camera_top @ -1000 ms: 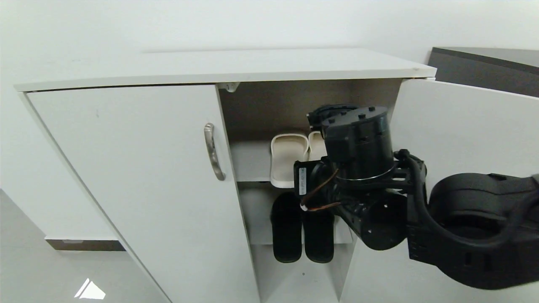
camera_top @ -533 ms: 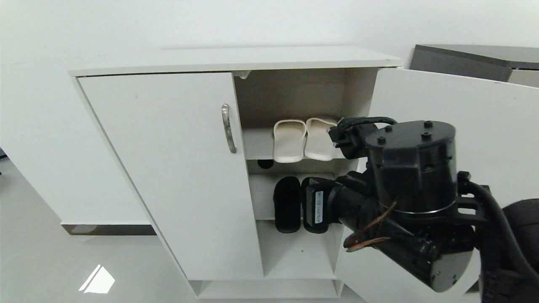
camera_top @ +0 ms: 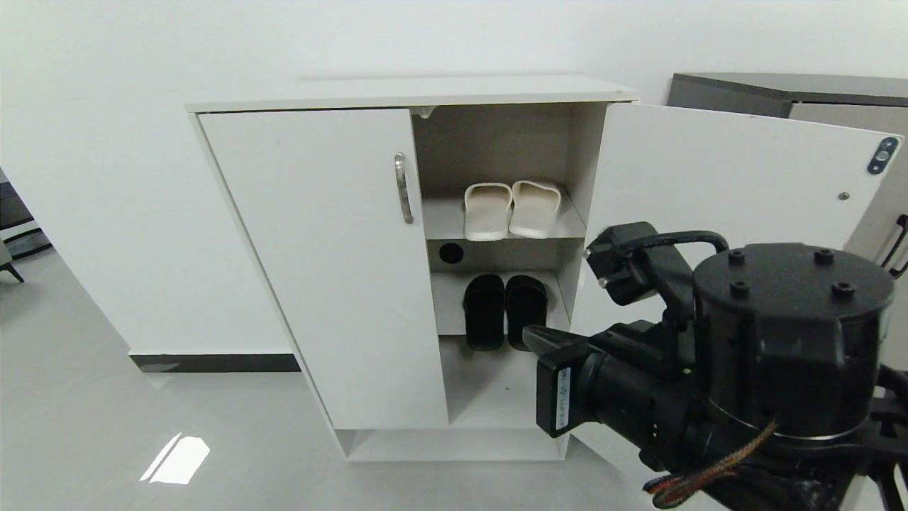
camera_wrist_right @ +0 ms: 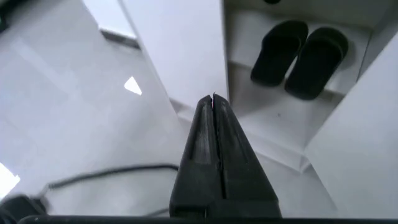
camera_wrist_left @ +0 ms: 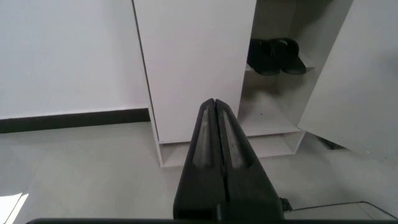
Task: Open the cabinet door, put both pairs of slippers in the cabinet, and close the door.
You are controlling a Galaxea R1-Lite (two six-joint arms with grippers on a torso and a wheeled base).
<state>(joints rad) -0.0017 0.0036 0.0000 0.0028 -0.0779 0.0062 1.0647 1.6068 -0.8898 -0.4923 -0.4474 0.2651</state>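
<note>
A white cabinet (camera_top: 397,96) stands against the wall with its right door (camera_top: 716,177) swung open and its left door (camera_top: 326,255) closed. A beige pair of slippers (camera_top: 511,209) sits on the upper shelf. A black pair of slippers (camera_top: 505,310) (camera_wrist_left: 277,56) (camera_wrist_right: 300,57) lies on the shelf below. My right gripper (camera_wrist_right: 214,99) is shut and empty, held in front of the lower part of the cabinet. My left gripper (camera_wrist_left: 214,104) is shut and empty too, low in front of the closed left door.
The left door carries a metal handle (camera_top: 402,188). A dark grey cabinet (camera_top: 787,96) stands behind the open door at the right. Bare grey floor (camera_top: 142,426) spreads in front and to the left. A cable (camera_wrist_right: 106,174) lies on the floor.
The head view has pulled back and the cabinet now looks smaller and farther off. My right arm has drawn out of the cabinet, away from the black slippers.
</note>
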